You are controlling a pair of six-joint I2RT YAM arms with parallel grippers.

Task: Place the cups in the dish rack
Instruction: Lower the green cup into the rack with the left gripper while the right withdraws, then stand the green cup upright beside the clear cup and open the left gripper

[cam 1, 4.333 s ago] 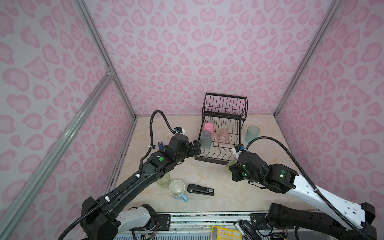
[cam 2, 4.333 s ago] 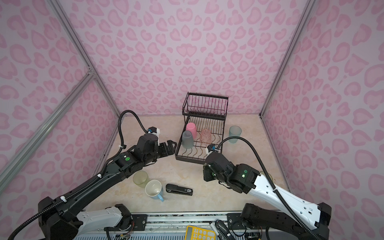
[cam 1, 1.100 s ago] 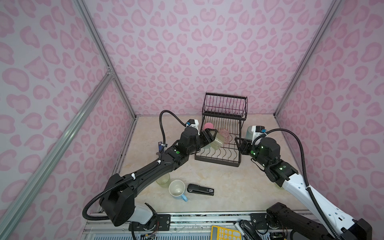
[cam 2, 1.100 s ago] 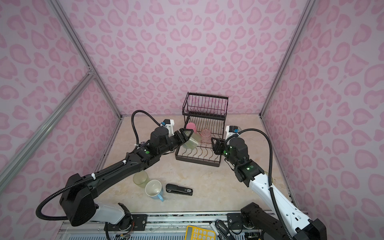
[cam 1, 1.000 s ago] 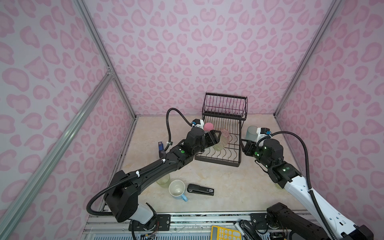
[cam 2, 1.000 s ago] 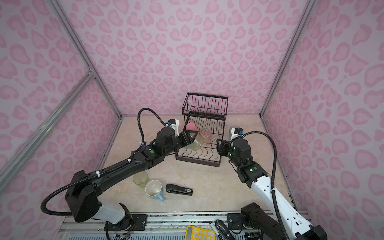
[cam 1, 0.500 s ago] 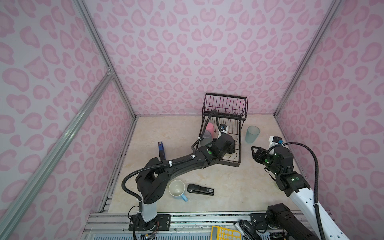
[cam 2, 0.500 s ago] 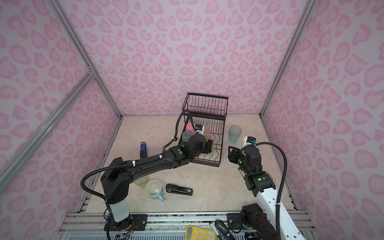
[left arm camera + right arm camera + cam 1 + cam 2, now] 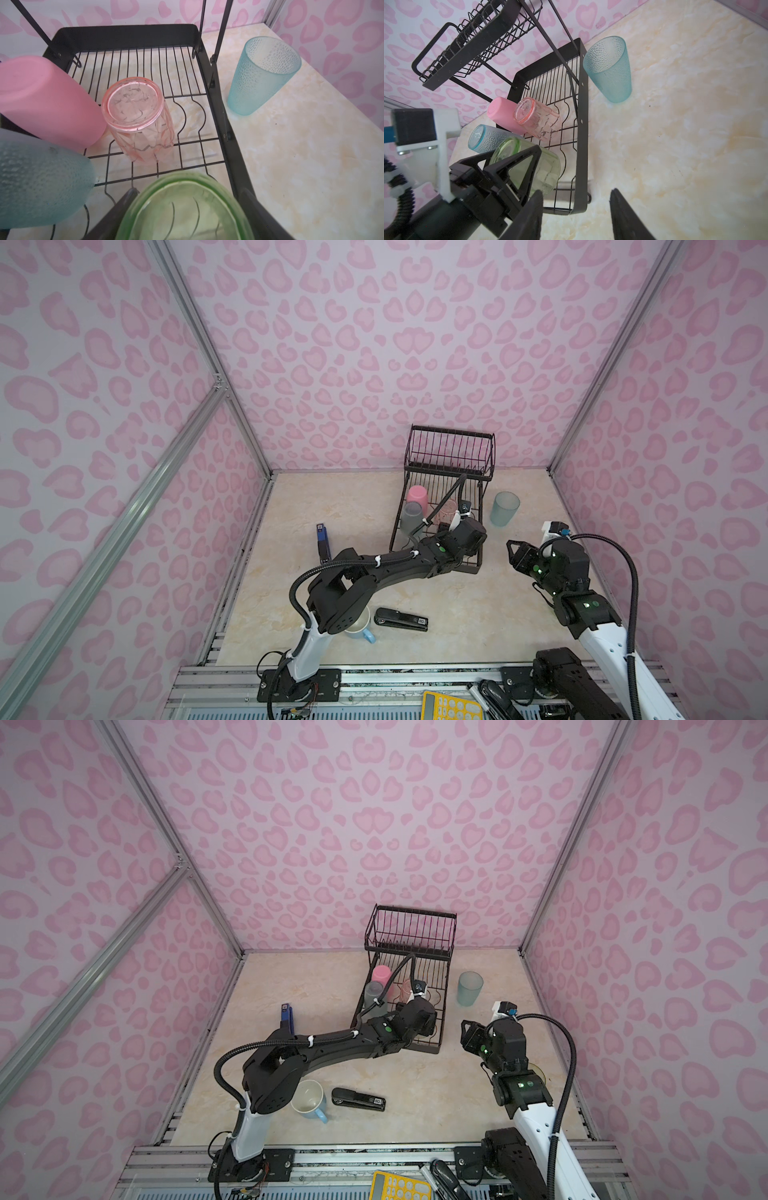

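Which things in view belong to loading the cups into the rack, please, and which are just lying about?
For the job: dish rack, pink cup, blue-grey frosted cup, pinkish ribbed cup, clear green cup, frosted tumbler beside the rack, light-blue mug.
Lying about: black stapler, blue stapler.

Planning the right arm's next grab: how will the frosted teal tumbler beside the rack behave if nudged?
Probably light: the teal tumbler looks thin, translucent plastic. Dimpled skin should resist slipping. Narrow base, wider mouth: a nudge may tip it.
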